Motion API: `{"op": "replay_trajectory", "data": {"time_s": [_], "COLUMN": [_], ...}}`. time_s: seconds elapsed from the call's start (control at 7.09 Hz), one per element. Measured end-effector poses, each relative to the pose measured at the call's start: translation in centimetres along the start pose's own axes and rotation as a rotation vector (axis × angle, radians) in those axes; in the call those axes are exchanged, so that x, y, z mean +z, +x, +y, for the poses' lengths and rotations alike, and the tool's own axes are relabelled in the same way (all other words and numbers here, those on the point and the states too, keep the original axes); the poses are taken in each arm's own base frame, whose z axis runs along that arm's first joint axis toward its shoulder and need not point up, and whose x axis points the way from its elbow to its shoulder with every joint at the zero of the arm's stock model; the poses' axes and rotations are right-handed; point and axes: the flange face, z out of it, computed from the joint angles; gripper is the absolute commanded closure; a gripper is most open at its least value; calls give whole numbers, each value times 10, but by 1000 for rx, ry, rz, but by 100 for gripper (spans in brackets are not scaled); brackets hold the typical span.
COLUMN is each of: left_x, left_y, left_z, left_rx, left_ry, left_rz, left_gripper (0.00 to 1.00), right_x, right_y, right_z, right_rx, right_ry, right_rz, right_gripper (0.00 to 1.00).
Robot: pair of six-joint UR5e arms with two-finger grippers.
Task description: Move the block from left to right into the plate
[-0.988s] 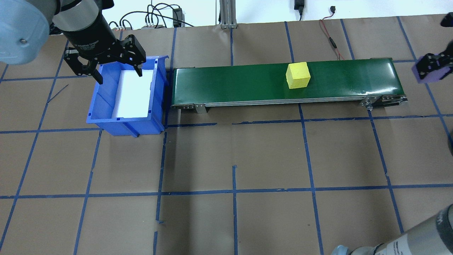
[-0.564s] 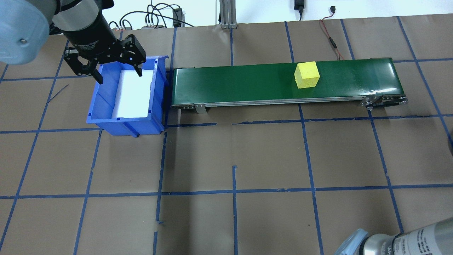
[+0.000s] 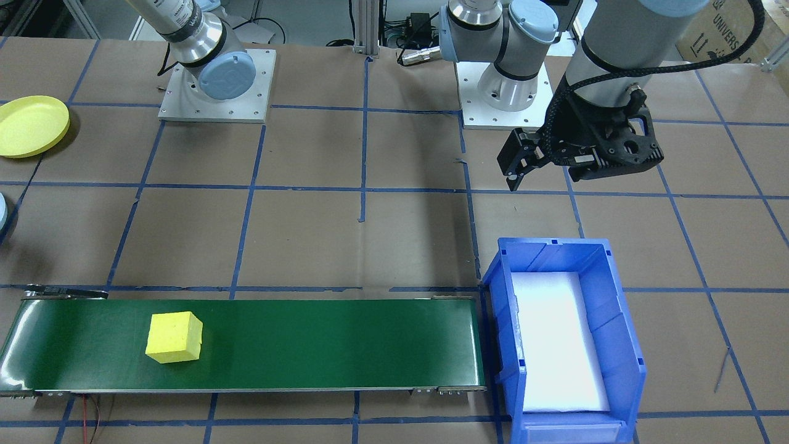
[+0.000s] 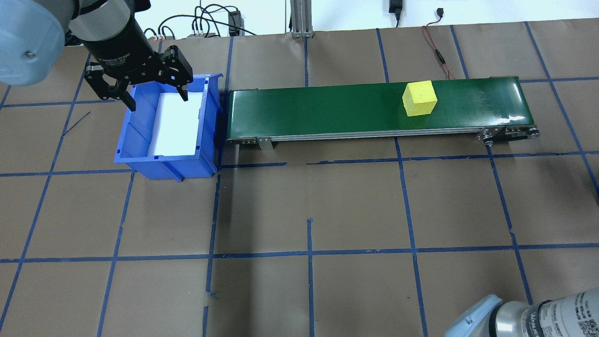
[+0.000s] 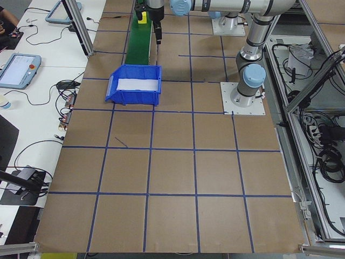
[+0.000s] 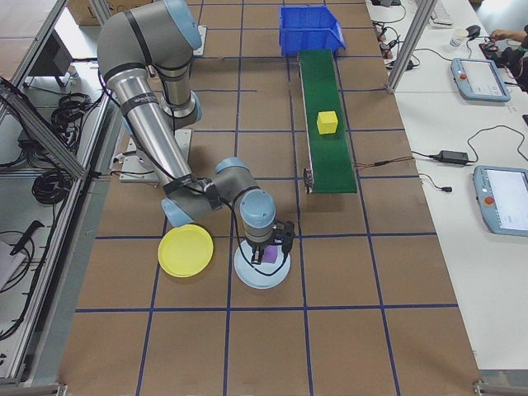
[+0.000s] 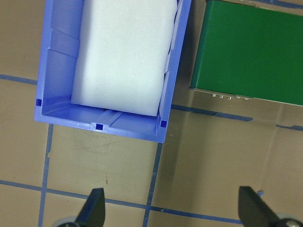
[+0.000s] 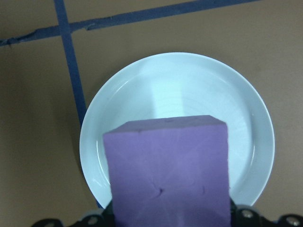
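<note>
Since the earlier overhead frames, the yellow block (image 4: 420, 98) is riding farther right along the green conveyor (image 4: 327, 110), while the left gripper (image 4: 157, 96) is still hovering over the blue bin (image 4: 135, 154) with its fingers spread open.

From the front-facing camera, the yellow plate (image 3: 31, 125) is showing at the tabletop (image 3: 370, 234) edge on the robot's right, something the overhead misses; part of "UNIVERS" is reading on a box in the far corner.

From the right-end camera, the right gripper (image 6: 268, 256) is hanging over a pale blue plate (image 6: 247, 276) that is lying just beside the yellow plate, and a purple block (image 6: 266, 256) is sitting between its fingers.

The right wrist camera is confirming this: the fingers are gripping the purple block above the pale blue plate.

The left wrist camera is looking down on the bin's white foam liner (image 7: 125, 52) and the conveyor end, with both open fingers (image 7: 94, 213) at the bottom edge.
</note>
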Motion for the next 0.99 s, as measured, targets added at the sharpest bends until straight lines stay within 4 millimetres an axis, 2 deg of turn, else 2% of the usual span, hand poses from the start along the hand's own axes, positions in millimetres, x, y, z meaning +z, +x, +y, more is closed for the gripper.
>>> {"op": "replay_trajectory", "data": {"time_s": [0.14,0.28,0.42,0.56,0.71,0.85,0.99], "left_x": [0,0,0,-1,-1,-1,0], "left_y": [0,0,0,0,0,0,0], "left_z": [0,0,0,0,0,0,0], "left_rx": [1,1,1,1,1,1,1], "left_ry": [0,0,0,1,2,1,1], "left_rz": [0,0,0,0,0,0,0], "left_gripper": [0,0,0,0,0,0,0], "right_x": [12,11,-3,-27,-51,-68,-73], "right_y": [2,2,-4,-24,-56,-95,-136], "right_z": [1,1,-2,-17,-44,-75,-98], "right_rx": [1,4,11,15,9,-7,-33], "right_ry": [-19,-22,-10,16,58,101,125], "right_rz": [-9,-8,5,27,35,4,-46], "right_gripper": [0,0,0,0,0,0,0]}}
